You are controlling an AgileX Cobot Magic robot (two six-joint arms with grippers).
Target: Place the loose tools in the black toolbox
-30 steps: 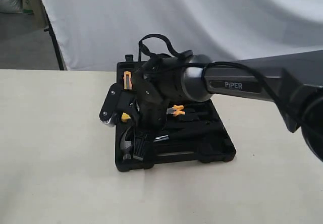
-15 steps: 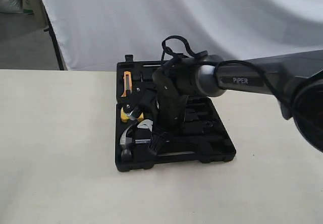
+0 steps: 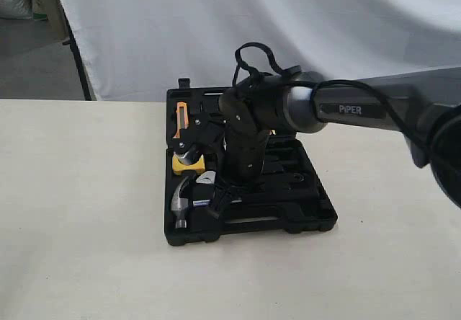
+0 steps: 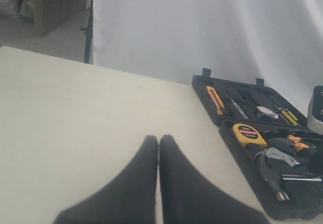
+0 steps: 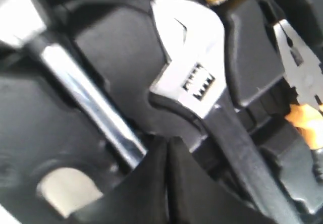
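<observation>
The black toolbox [image 3: 306, 215] lies open on the table. In it rests the claw hammer [image 3: 180, 202], its steel head near the box's front left corner. The adjustable wrench [image 5: 194, 57] lies beside the hammer's shaft [image 5: 88, 95], silver head up, black handle running past my fingers. My right gripper [image 5: 168, 141] is shut and empty, its tips hovering just over the tray between hammer and wrench [image 3: 207, 180]. My left gripper [image 4: 159, 139] is shut over bare table, well short of the toolbox [image 4: 204, 90]. A small round item [image 4: 266, 112] in the far half may be the tape roll.
A yellow tape measure [image 3: 186, 164] and an orange knife [image 3: 181, 118] sit in the box's left side. Orange-handled pliers [image 5: 302, 108] lie beside the wrench. The right arm [image 3: 346, 109] spans the box from the right. A white backdrop hangs behind the cream table [image 3: 79, 212].
The right arm's wrist has swung to the right over the box, uncovering the tape measure and the wrench head. The gripper tips shifted right from the hammer head.
</observation>
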